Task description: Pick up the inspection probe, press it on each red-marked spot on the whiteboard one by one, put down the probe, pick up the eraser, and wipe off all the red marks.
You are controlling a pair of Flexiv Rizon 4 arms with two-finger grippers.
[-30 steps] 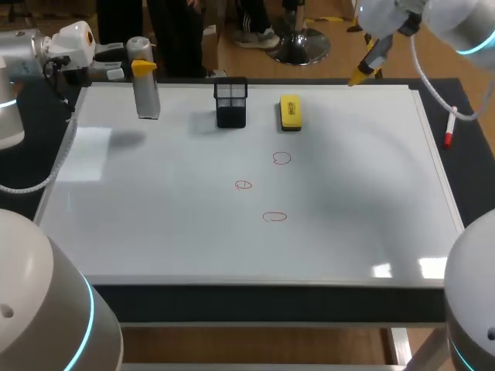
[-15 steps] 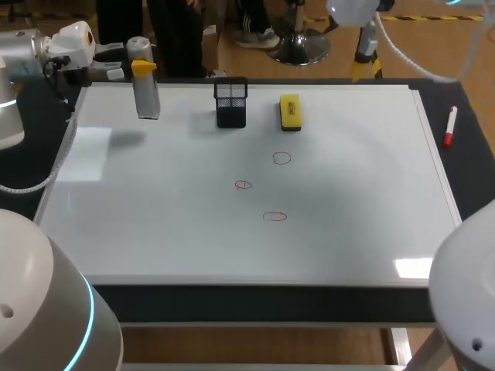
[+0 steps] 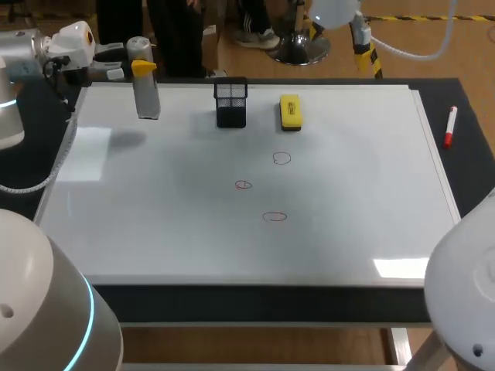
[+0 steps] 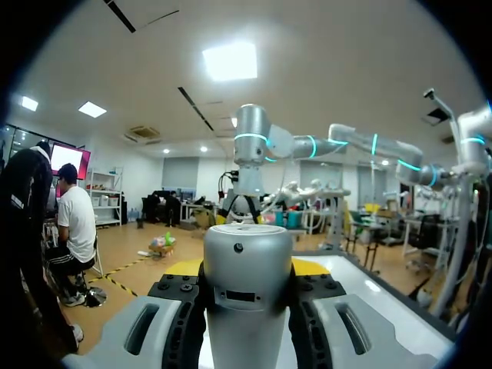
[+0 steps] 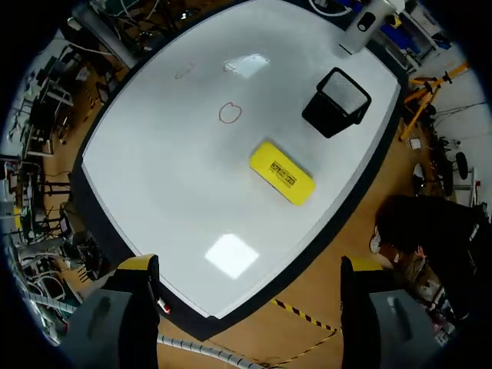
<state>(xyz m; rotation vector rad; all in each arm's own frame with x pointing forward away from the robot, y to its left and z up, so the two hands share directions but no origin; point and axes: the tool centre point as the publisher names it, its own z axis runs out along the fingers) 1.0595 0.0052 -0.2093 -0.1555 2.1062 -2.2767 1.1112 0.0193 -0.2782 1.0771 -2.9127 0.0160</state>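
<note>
The grey inspection probe (image 3: 147, 97) stands upright over the whiteboard's (image 3: 155, 232) far left corner, with my left gripper (image 3: 141, 68) shut on its upper part. In the left wrist view the probe (image 4: 247, 246) fills the gap between the left gripper's (image 4: 247, 270) fingers. Three red circles (image 3: 281, 158), (image 3: 244, 185), (image 3: 274, 217) mark the board's middle. The yellow eraser (image 3: 290, 112) lies near the far edge. My right gripper (image 3: 368, 56) hangs open and empty beyond that edge, high above the eraser (image 5: 281, 172); in its own view the right gripper (image 5: 250, 265) stands wide.
A black mesh holder (image 3: 231, 103) stands just left of the eraser, also seen as the mesh holder (image 5: 337, 101) from above. A red marker (image 3: 448, 127) lies on the dark table right of the whiteboard's frame.
My right arm has turned its gripper almost in place, beyond the board's far edge. The left arm and probe have not moved.
</note>
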